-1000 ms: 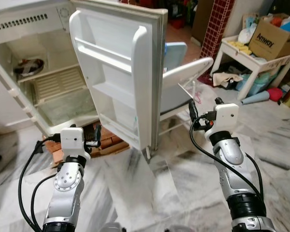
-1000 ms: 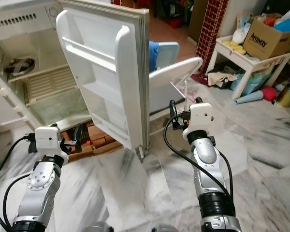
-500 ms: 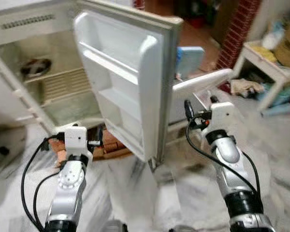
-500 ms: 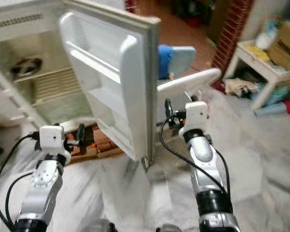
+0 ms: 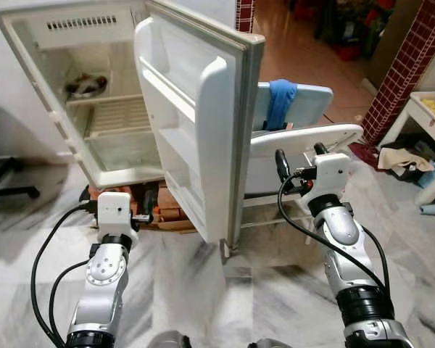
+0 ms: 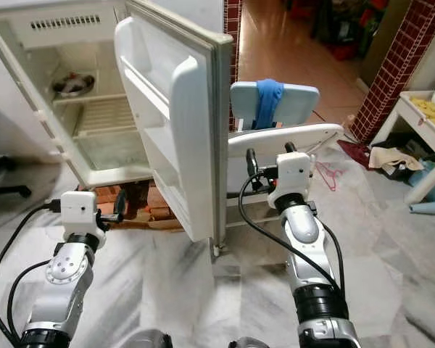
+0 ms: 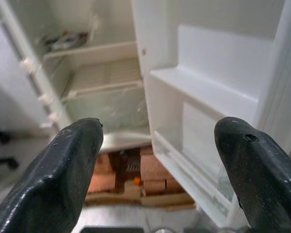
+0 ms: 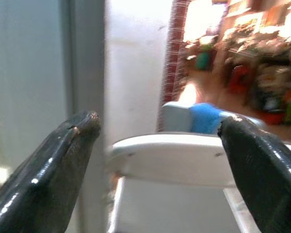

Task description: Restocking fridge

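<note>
**Fridge open and near empty, both grippers bare**

The fridge [image 5: 94, 109] stands ahead of the robot's left side, raised on bricks [image 5: 167, 214] on the marble floor [image 5: 196, 283]. Its door [image 5: 196, 138] is swung wide, edge toward the camera, door shelves bare. Inside, a metal bowl [image 5: 85, 85] sits at the back of the upper shelf; the wire rack [image 5: 116, 116] and the glass cover below it hold nothing.

Left gripper [image 7: 155, 170] is raised low in front of the cabinet, fingers spread wide, nothing between them; its wrist view looks along them at the door's lower shelf and the bricks. Right gripper [image 8: 160, 170] is raised beside the door's outer edge, fingers also spread wide and holding nothing, facing a white plastic chair [image 6: 283, 138] with a blue cloth [image 6: 268, 101] draped over its back.

No stock item is in either gripper, so judged stage: approach, nothing loaded yet. To the right stands a white side table [image 5: 431, 116] with clutter.

Handling, as judgement: the door is stiff, light plastic and swings freely; push or pull at its outer vertical edge, not the thin shelf rails. The glass cover looks fragile, so set heavy goods on the wire rack.
</note>
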`<state>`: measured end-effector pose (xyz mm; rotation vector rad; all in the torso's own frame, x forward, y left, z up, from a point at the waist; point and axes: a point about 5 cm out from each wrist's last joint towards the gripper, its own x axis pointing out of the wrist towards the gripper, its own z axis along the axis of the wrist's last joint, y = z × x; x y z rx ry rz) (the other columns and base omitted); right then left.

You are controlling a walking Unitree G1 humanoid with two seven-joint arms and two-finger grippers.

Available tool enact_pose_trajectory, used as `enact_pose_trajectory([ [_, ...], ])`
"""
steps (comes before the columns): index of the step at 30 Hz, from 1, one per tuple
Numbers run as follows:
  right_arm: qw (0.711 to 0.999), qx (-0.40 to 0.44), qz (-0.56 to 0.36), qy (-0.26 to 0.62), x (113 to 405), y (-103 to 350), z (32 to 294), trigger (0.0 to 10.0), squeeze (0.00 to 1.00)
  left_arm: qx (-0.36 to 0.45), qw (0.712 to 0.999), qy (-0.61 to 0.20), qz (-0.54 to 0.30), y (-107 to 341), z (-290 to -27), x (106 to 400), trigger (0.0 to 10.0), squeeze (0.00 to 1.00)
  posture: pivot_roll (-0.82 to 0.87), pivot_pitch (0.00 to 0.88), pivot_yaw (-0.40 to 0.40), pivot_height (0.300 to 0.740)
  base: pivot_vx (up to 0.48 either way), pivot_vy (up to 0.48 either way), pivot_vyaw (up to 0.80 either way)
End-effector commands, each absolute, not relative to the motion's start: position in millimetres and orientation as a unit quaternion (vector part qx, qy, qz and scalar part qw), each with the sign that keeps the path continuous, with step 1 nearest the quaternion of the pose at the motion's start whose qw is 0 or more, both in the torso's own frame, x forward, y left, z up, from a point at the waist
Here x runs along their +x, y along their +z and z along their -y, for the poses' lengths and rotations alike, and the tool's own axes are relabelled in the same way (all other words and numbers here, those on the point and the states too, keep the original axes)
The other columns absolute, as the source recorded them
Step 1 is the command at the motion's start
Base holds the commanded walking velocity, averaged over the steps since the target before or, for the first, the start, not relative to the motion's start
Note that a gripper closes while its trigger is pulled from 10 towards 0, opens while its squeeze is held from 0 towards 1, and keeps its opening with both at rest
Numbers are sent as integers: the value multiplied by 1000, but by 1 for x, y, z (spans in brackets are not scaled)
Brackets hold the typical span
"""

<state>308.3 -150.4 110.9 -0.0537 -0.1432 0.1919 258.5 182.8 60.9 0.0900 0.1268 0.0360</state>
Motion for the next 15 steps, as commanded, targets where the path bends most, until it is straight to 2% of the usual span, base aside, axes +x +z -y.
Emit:
enact_pose_trajectory([
  [1,991,-28,76,106,309,113,143,10000,0,42,997,24,-63,63,-186,261,10000,0,31,0,38,740,0,0,413],
  [7,993,-14,71,94,309,111,144,10000,0,35,997,25,-56,64,-186,261,10000,0,31,0,39,740,0,0,0],
  [10,991,-40,77,107,308,111,142,10000,0,36,998,23,-54,65,-186,261,10000,0,30,0,40,740,0,0,0],
  [15,991,-44,73,105,306,109,142,10000,0,34,998,3,-46,66,-182,261,10000,0,31,0,41,740,0,0,780],
])
